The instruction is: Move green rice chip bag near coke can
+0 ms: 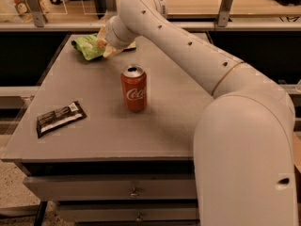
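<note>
The green rice chip bag [87,46] lies at the far left of the grey table [178,121]. The coke can [134,88] stands upright near the table's middle, well in front of the bag and apart from it. My gripper [105,46] is at the bag's middle and touches it there. My white arm [188,46] reaches in from the right, passing above and behind the can, and hides part of the bag's middle.
A black-and-white wrapped bar [60,117] lies at the front left of the table. Drawers [134,191] sit under the table top. A counter with glass panels [70,4] runs behind the table. My robot body [249,164] fills the right foreground.
</note>
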Motion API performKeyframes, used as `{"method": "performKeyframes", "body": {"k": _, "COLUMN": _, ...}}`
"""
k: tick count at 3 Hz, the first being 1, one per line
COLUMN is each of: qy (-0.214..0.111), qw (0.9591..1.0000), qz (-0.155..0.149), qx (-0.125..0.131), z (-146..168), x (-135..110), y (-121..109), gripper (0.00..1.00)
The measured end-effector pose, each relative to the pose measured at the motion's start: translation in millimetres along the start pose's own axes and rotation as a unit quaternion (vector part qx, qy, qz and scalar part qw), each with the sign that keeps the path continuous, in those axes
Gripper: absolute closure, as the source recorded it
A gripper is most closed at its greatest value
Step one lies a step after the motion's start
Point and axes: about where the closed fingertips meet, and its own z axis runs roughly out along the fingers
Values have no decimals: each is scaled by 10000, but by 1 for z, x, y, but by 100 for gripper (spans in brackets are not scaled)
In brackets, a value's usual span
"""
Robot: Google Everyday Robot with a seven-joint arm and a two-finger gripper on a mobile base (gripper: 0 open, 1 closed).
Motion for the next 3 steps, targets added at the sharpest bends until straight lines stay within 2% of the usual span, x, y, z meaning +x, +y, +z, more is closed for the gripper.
{"method": "performKeyframes", "body": {"k": 1, "qy": -39, "qw": 10000, "qz": 5, "qx": 1, "z": 6, "x": -3, "y": 1, "gripper": 34}}
{"method": "performKeyframes", "body": {"k": 2, "qy": -73, "qw": 10000, "qz": 3, "qx": 15, "z": 11, "x": -5, "y": -2, "gripper": 29}}
{"method": "performKeyframes", "body": {"k": 3, "qy": -102, "qw": 9999, "qz": 9, "qx": 29, "z": 16, "x": -7, "y": -5, "gripper": 45}}
